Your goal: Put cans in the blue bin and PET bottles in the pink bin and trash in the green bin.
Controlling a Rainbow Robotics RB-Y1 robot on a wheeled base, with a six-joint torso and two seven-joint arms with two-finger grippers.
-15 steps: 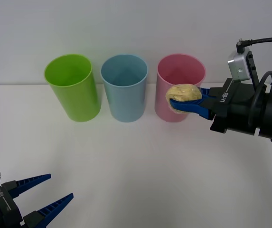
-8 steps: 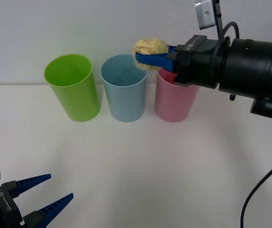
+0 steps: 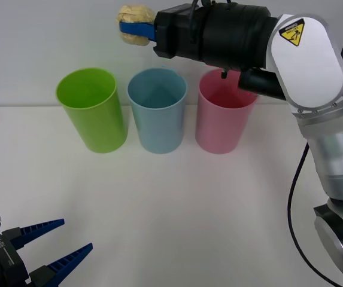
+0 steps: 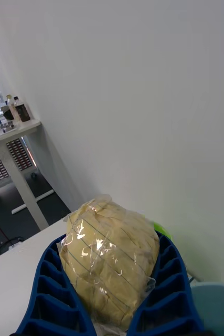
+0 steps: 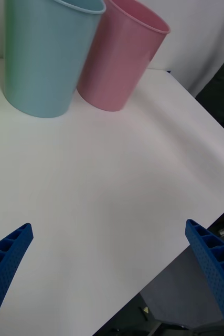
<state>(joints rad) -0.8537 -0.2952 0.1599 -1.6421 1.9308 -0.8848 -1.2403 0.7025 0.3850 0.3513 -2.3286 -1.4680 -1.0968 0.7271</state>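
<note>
Three cups stand in a row at the back of the white table: the green bin (image 3: 91, 109) on the left, the blue bin (image 3: 157, 109) in the middle, the pink bin (image 3: 225, 110) on the right. My right gripper (image 3: 132, 28) is shut on the trash (image 3: 134, 21), a pale yellow wrinkled wad, held high in the air above the gap between the green and blue bins. In the right wrist view the trash (image 4: 110, 258) sits between the blue ribbed fingers (image 4: 167, 294). My left gripper (image 3: 54, 245) rests open at the near left corner.
The left wrist view shows the blue bin (image 5: 46, 55) and pink bin (image 5: 121, 60) side by side, with the table's edge (image 5: 195, 215) dropping off beyond. Bare white tabletop (image 3: 177, 203) spreads in front of the bins. A wall rises right behind them.
My right arm has lifted the trash from in front of the pink bin and carried it up and to the left, past the blue bin. The left arm has not moved.
</note>
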